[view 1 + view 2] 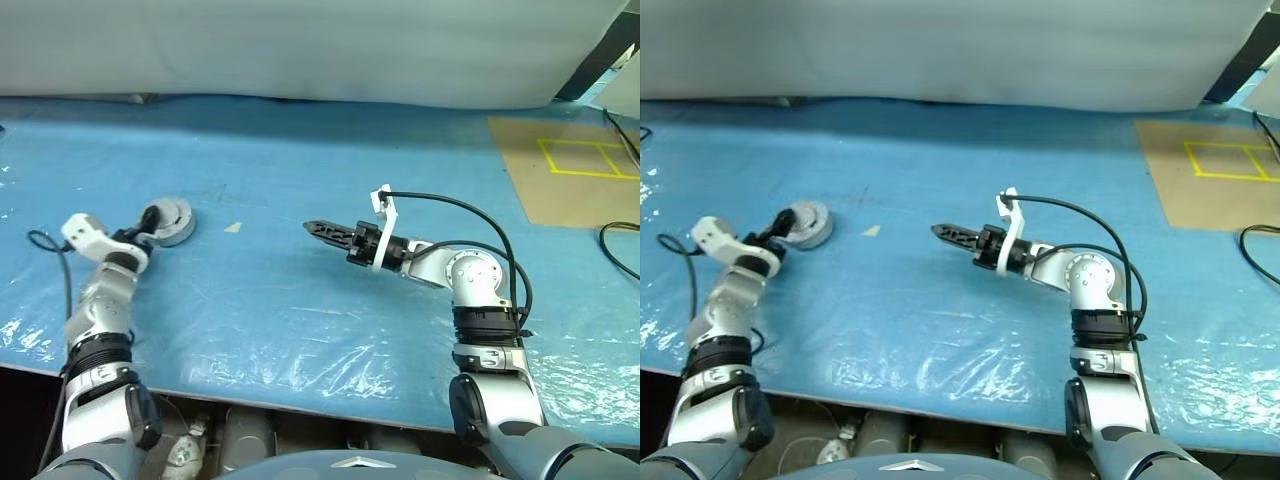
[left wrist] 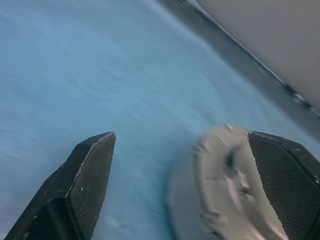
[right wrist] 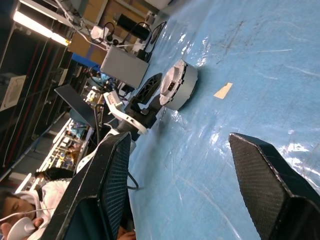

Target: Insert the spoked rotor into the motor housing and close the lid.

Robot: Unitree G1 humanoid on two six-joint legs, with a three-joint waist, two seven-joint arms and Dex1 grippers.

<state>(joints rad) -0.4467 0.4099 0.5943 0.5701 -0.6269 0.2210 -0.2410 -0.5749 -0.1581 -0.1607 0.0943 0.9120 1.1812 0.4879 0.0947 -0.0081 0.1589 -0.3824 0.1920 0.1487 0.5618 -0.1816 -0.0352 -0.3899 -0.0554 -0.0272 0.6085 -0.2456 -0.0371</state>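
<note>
Surface: a wide work surface (image 1: 300, 300) under a crinkled blue plastic sheet, with a pale wall behind it.
Motor housing: a short round silver metal cylinder (image 1: 172, 221) resting on the blue sheet at the robot's left, toward the far side. In the right wrist view it shows a light top face and a grey side wall (image 3: 179, 84). Whether that top face is the lid cannot be told.
Left claw: released, its two black fingers spread wide (image 1: 149, 223). It sits right at the housing's near-left edge. In the left wrist view one finger (image 2: 92, 170) stands clear over bare blue sheet, while the other lies alongside the blurred pale housing (image 2: 220, 190); contact cannot be told.
Right claw: released and empty (image 1: 322, 229), fingers parted with nothing between them. It hovers level over the middle of the surface, pointing toward the robot's left, well apart from the housing.
Tape scrap: a small tan piece (image 1: 232, 227) lies on the sheet between the housing and the right claw.
Cardboard: a brown sheet with yellow tape lines (image 1: 575, 170) at the far right of the surface.
</note>
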